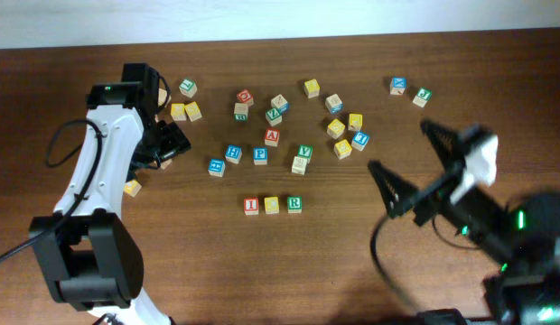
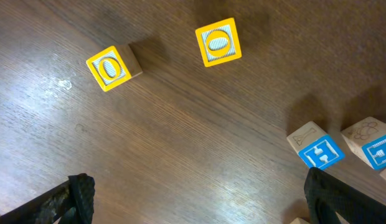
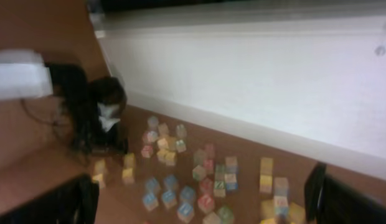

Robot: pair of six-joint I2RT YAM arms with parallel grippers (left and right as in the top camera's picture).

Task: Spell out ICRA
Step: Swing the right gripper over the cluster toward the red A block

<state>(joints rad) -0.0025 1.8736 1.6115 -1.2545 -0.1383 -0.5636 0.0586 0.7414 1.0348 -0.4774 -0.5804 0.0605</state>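
Note:
A row of three blocks lies at the front middle: a red I block [image 1: 251,206], a yellow block [image 1: 272,205] and a green R block [image 1: 294,204]. A red A block [image 1: 272,137] sits in the loose cluster behind them. My left gripper [image 1: 167,146] is open and empty at the left of the cluster; in its wrist view [image 2: 199,208] it hovers over bare wood. My right gripper [image 1: 412,167] is open and empty, raised at the right, apart from all blocks. Its wrist view [image 3: 202,202] is blurred and shows the cluster from afar.
Several loose letter blocks are scattered across the back middle [image 1: 303,152]. Two yellow O blocks [image 2: 109,67] [image 2: 218,42] and two blue blocks [image 2: 320,152] [image 2: 376,146] lie ahead of the left gripper. Two blocks [image 1: 398,86] [image 1: 422,97] lie at the back right.

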